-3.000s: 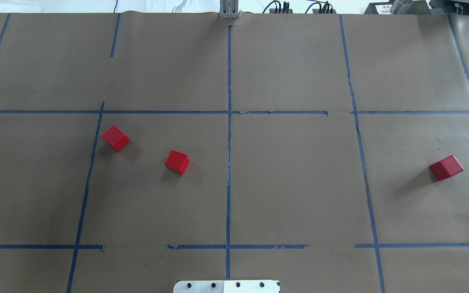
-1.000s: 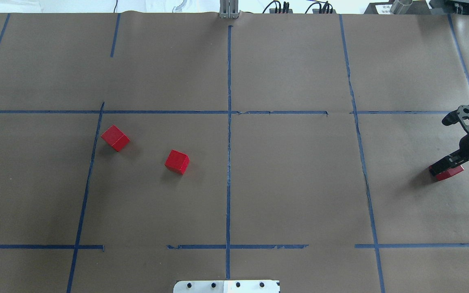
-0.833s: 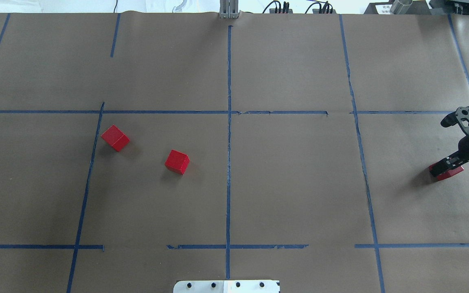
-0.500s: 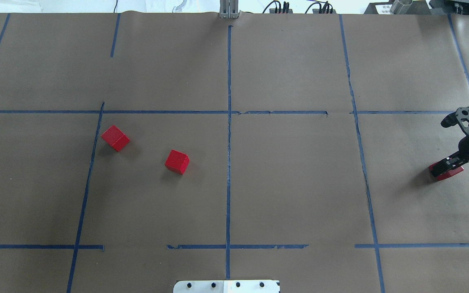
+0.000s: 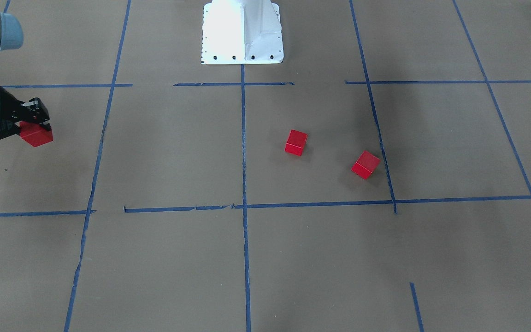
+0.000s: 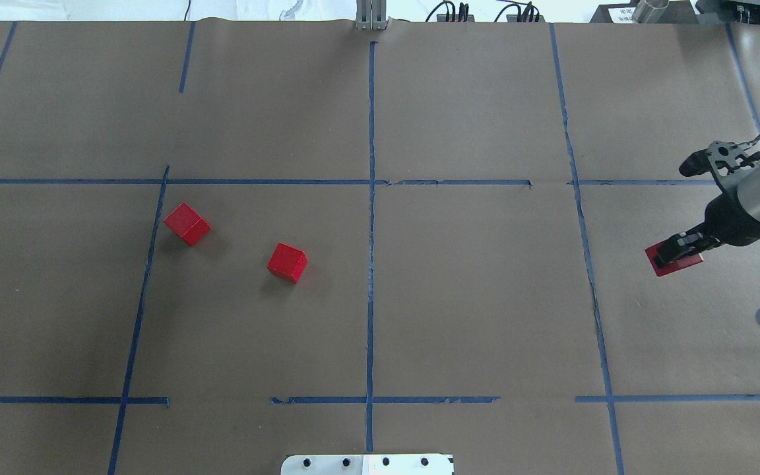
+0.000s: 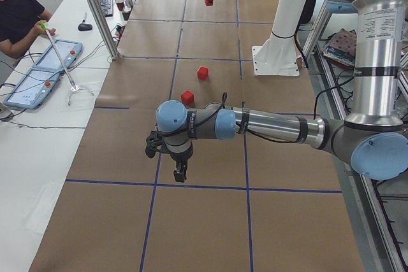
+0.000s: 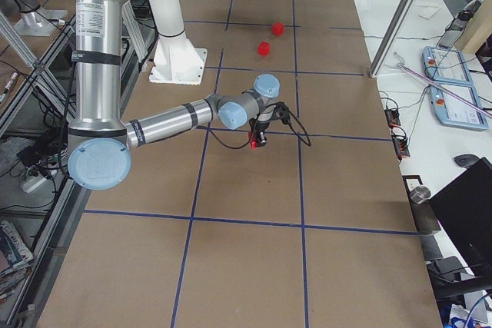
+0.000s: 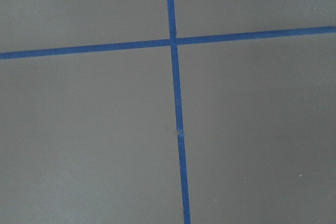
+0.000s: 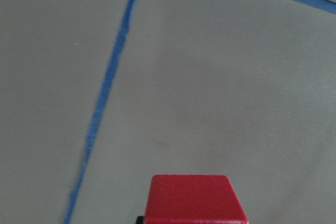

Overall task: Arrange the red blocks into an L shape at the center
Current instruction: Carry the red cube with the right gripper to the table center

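Facing the robot: the right claw [image 5: 35, 125] is closed on one red block [image 5: 37, 137] at this view's far left, well apart from the center [image 5: 201, 147]. A second block [image 5: 296, 142] lies just right of the center's tape line [image 5: 243, 152]. A third block [image 5: 366, 164] lies near it, farther right, not touching; both are flat on the tabletop [image 5: 431, 258].
Looking over the shoulders: the right claw holds the red block on the view's right, beyond the right-hand tape line. The second and third blocks lie apart in the left half.
Left end: the left claw [image 7: 180, 171] hangs point-down over bare paper. I cannot tell whether it is wide or narrow.
Right end: the right arm [image 8: 165, 122] stretches out low, its claw pointing down with the red block between the fingers.
Left wrist: only brown paper and two crossing tape lines show.
Right wrist: the red block's top fills the bottom edge, with paper and a tape line beyond.
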Robot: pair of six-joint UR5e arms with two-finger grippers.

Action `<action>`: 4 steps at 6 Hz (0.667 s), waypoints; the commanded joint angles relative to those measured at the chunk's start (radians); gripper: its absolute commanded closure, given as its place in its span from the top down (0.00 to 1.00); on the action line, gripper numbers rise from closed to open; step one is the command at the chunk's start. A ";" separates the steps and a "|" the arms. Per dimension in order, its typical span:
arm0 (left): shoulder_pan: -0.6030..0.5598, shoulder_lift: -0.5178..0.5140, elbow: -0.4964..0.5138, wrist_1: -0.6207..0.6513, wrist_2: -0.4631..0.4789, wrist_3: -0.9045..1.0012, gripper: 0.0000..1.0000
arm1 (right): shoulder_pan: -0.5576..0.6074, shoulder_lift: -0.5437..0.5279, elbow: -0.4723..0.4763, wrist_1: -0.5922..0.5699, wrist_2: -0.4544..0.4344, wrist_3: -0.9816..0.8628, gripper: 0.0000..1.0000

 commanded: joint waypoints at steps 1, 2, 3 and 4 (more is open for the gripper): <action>-0.001 -0.002 0.002 0.000 0.000 0.000 1.00 | -0.227 0.245 0.044 -0.048 -0.070 0.447 0.00; -0.001 0.000 0.002 0.000 0.000 0.000 1.00 | -0.306 0.356 -0.006 -0.067 -0.165 0.534 0.00; -0.001 0.000 0.002 0.000 0.000 0.000 1.00 | -0.349 0.513 -0.131 -0.103 -0.219 0.617 0.00; 0.001 0.000 0.001 0.000 0.000 0.000 1.00 | -0.398 0.592 -0.233 -0.089 -0.292 0.709 0.00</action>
